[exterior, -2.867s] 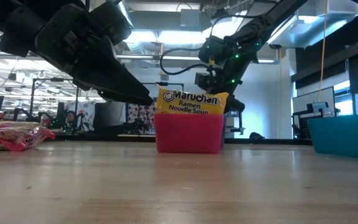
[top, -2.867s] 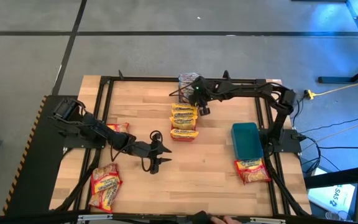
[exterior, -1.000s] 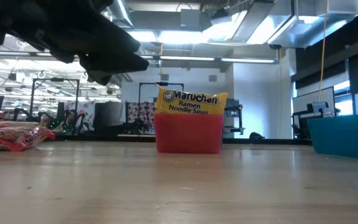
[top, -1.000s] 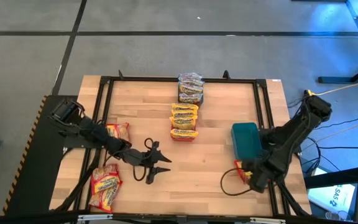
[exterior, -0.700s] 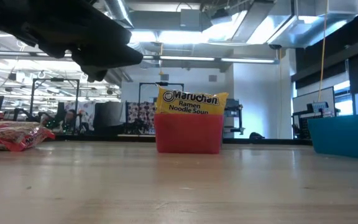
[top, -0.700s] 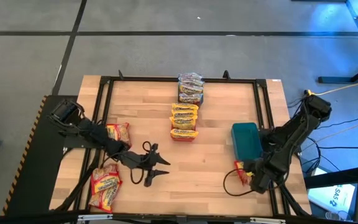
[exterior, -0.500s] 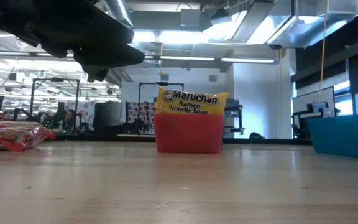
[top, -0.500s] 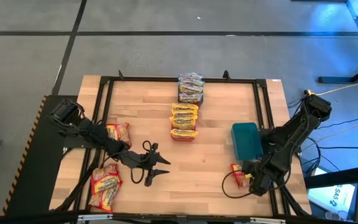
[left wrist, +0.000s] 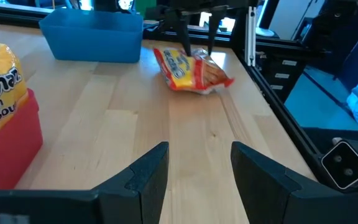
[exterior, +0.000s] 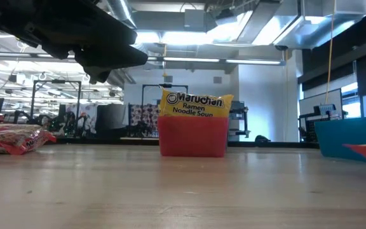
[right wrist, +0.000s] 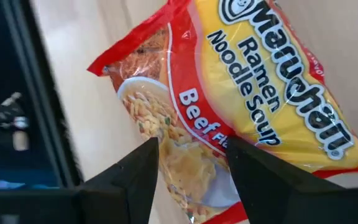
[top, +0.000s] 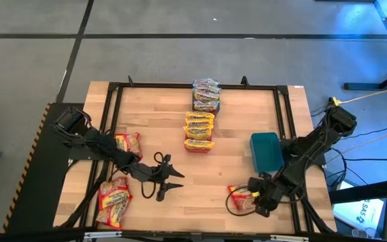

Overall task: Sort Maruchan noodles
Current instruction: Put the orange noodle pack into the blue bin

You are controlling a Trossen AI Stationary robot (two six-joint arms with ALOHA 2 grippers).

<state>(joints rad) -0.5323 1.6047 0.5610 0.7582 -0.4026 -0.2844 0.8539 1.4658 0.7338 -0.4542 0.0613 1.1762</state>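
Right fingers (right wrist: 191, 171) sit over a crinkly yellow-and-red beef packet (right wrist: 241, 93), one dark finger on each side of its end; the pictures don't settle whether they are clamped on it or merely astride it. In the high view this right gripper (top: 250, 199) is at the near right of the surface (top: 234, 128), the packet just left of it and in front of the teal bin (top: 267, 151), a smooth rectangular plastic tub.

Left fingers (left wrist: 194, 168) stand apart with nothing between them, above bare wood. The left gripper (top: 168, 181) hovers at the left-centre of the pale planked surface.

Other packets: a red bin (exterior: 192, 136), boxy plastic, holds upright yellow packets (top: 199, 128) at mid-surface. Behind it, toward the far edge, a bluish-labelled stack (top: 205, 95). Near the left arm, one orange-red packet (top: 127, 142) lies flat. Closer to the front left edge lie two more (top: 113, 199), glossy and wrinkled, overlapping each other.

A black metal frame (top: 193, 86) borders the surface.
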